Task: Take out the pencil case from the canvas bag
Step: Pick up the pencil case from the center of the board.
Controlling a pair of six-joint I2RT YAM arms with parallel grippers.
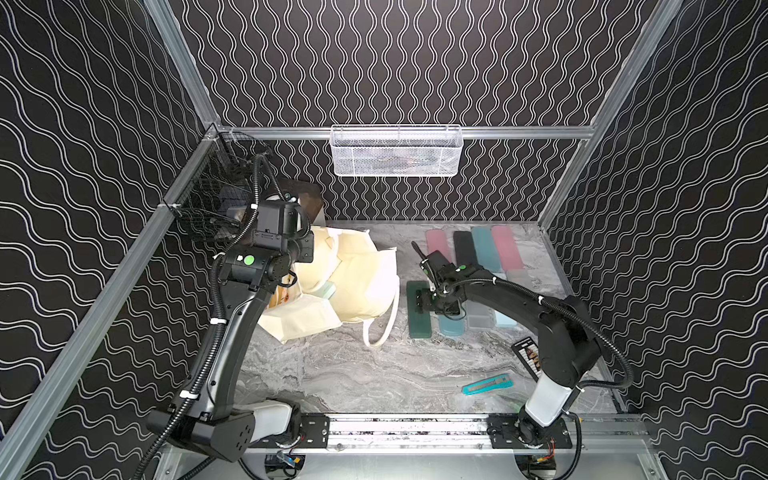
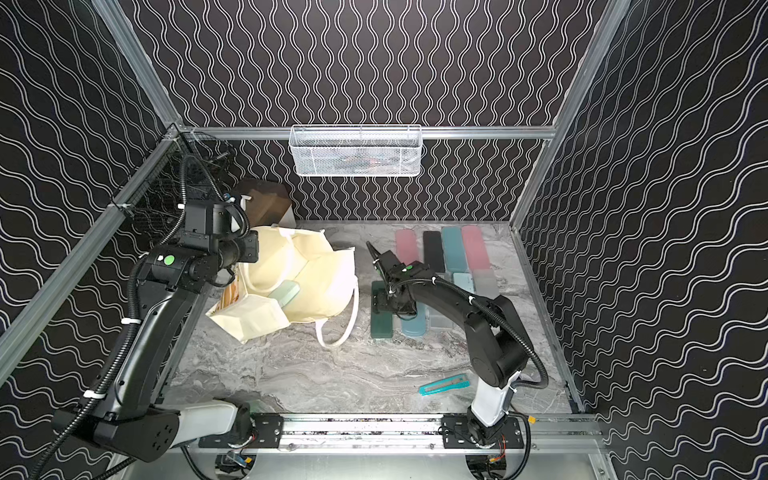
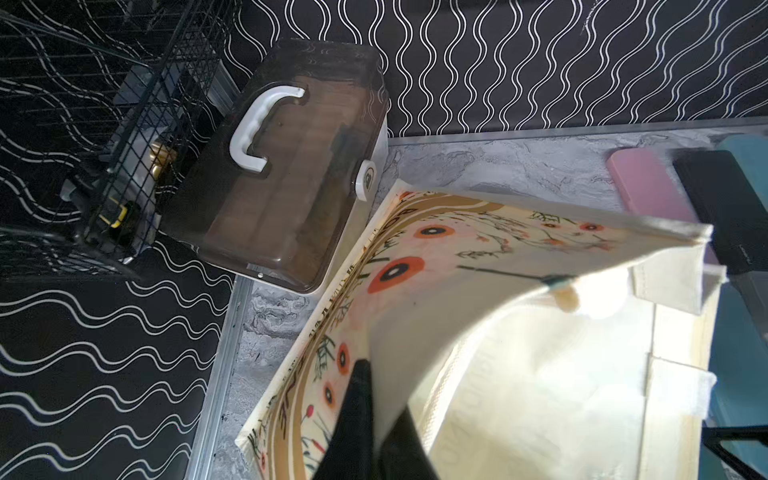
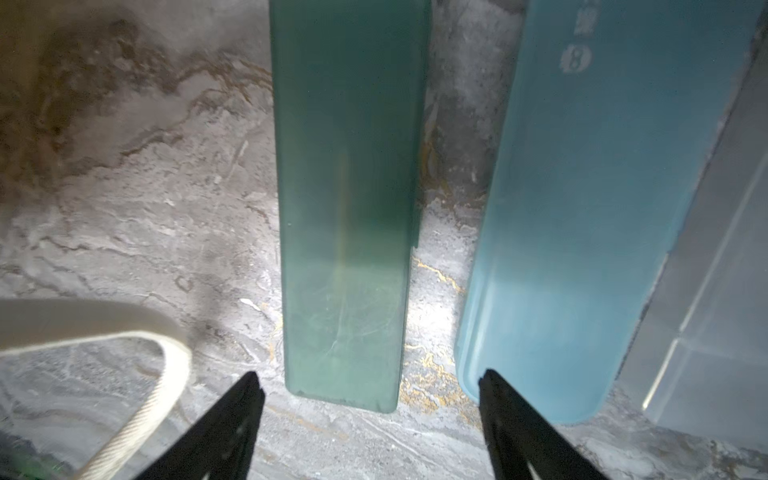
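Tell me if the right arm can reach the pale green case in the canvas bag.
Likely yes: the left gripper, jaws shut, holds the canvas bag open, exposing the pale green case; the right gripper hangs nearby, jaws open.

Both top views were evenly, fairly brightly lit from overhead and sharp throughout. The grey marbled tabletop (image 1: 374,374) carried only soft shadows beneath the arms, and the black wave-patterned walls (image 1: 83,208) splayed outward toward the frame edges. In the left wrist view the inside of the cream canvas bag (image 3: 540,395) was blown out to white glare, and the black fingers (image 3: 353,419) of the left gripper (image 3: 382,386) were out of focus. The right wrist view was dimmer and soft. A bright patch lay on the tabletop between the dark green oblong plastic pencil case (image 4: 345,208) and the translucent light blue plastic case (image 4: 582,208), and one corner sank into murky brownish shade.
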